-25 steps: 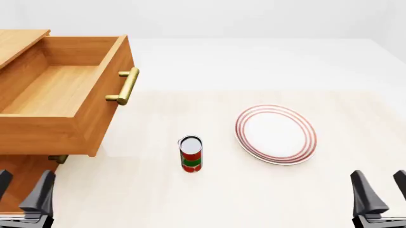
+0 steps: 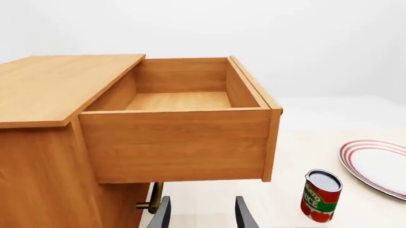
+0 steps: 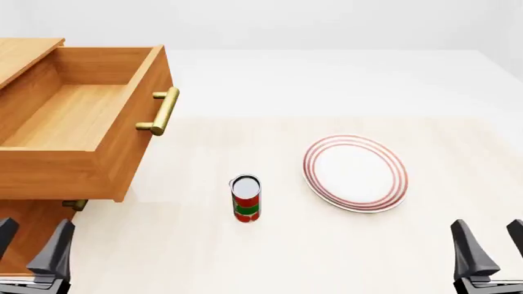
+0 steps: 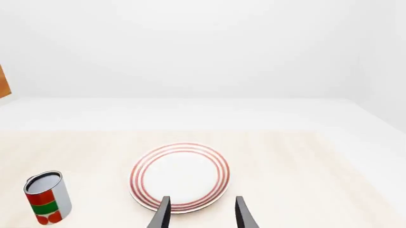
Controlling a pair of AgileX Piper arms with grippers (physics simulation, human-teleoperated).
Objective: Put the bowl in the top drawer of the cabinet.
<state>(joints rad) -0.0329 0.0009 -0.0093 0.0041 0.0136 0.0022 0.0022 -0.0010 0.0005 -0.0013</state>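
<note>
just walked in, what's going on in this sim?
Nothing is being handled. The left gripper and right gripper hang open and empty at the near edge of the table. The top drawer of the cabinet is pulled out and empty. A tomato can and a red-ringed plate are out; no bowl is in view.

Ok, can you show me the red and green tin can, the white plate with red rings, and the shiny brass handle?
Red and green tin can (image 3: 246, 199), front view, its side.
White plate with red rings (image 3: 356, 173), front view, its centre.
Shiny brass handle (image 3: 161, 111), front view, mid-bar.

My light-brown wooden top drawer (image 3: 73, 122) stands pulled out; a red-and-green tin can (image 3: 245, 198) stands beside a red-ringed white plate (image 3: 356, 173).
</note>
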